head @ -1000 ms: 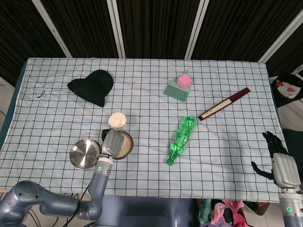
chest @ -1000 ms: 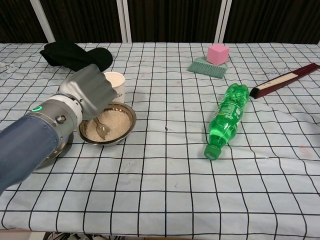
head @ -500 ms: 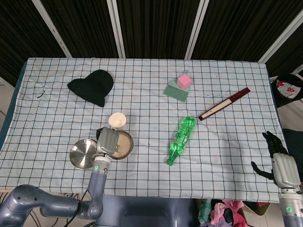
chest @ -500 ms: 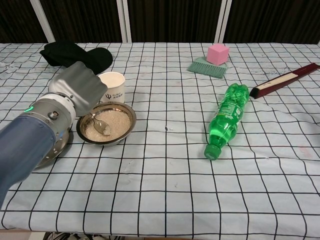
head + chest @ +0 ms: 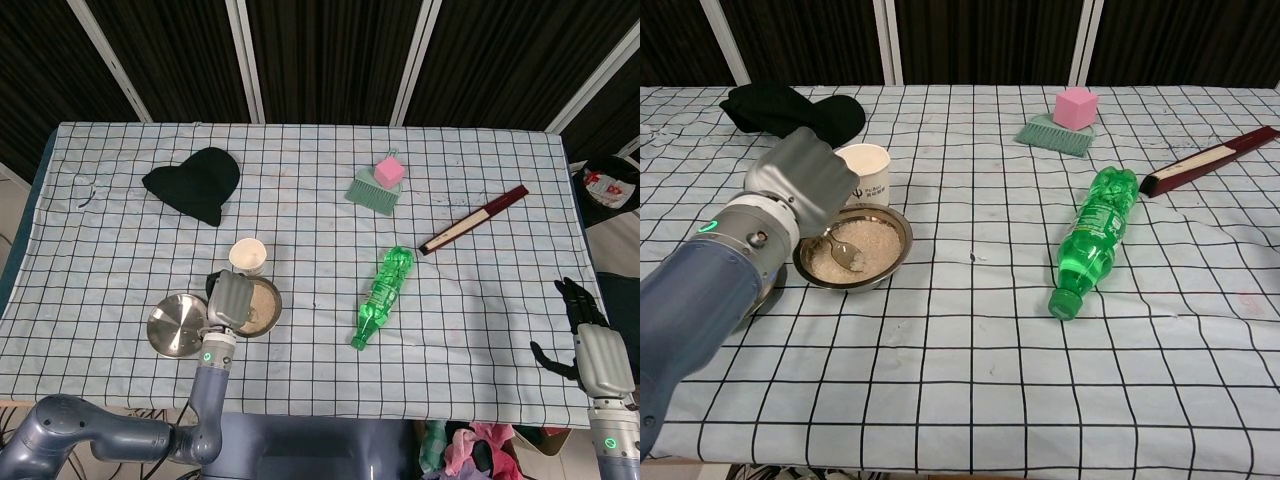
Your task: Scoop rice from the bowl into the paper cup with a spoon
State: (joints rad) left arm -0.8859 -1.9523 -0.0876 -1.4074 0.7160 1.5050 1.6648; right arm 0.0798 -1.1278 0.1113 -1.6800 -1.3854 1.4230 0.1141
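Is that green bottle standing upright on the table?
No, the green bottle lies on its side on the checked tablecloth, with its cap pointing toward the near edge.

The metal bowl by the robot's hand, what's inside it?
The metal bowl holds white rice, and the spoon dips into it. The left hand holding the spoon hides the handle and the bowl's near-left edge.
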